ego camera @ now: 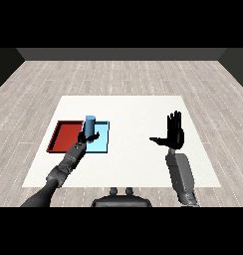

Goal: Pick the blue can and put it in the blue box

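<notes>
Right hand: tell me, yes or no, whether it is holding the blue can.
No. The right hand is held up open over bare table, while the left hand curls round the blue can above the blue tray.

The table is plain white, with no pattern. The floor around it is pale grey-brown wood in long planks, their seams showing as thin whitish lines. The back wall is dark grey. One tray is bright red with a darker red rim; the other tray is light blue, almost sky-coloured. The can is a deeper, mid blue, its top a little paler. Both hands, left hand and right hand, are black. The forearms are grey, with darker grey segments.
</notes>
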Motion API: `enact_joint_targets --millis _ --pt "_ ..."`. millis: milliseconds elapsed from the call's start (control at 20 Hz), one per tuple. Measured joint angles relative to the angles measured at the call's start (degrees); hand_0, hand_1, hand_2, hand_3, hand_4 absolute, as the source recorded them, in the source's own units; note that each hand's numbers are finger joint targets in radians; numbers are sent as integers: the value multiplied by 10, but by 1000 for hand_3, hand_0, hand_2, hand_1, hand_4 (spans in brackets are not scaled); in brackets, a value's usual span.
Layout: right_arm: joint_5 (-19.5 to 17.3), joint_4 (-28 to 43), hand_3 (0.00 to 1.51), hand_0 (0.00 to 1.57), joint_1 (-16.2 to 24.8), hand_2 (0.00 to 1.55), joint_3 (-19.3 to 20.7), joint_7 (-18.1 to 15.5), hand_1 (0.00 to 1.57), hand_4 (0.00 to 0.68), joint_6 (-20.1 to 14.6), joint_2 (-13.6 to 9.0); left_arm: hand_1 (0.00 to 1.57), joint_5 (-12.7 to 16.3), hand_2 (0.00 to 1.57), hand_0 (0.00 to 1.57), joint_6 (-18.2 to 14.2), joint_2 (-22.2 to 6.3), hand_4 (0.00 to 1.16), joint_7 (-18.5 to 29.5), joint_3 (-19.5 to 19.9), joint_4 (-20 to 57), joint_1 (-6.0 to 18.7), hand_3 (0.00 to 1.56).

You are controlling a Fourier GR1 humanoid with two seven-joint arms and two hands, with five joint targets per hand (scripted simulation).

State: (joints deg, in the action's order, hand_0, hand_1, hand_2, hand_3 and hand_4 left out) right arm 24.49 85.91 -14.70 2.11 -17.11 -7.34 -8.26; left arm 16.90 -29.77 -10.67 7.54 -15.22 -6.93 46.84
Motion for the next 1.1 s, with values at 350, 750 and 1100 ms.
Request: enact_joint_targets --millis 350,750,1100 --pt "3 -8 0 0 -4 0 3 -6 0 0 15 -1 0 -13 241 0 42 3 670 4 1 35 1 280" --pt "11 -13 0 0 -9 0 6 -14 0 0 30 6 0 -38 0 0 -25 12 0 9 -10 43 6 0" --pt "20 -11 0 0 -6 0 10 -15 0 0 44 5 0 -6 0 0 -100 11 0 105 36 -2 0 0"
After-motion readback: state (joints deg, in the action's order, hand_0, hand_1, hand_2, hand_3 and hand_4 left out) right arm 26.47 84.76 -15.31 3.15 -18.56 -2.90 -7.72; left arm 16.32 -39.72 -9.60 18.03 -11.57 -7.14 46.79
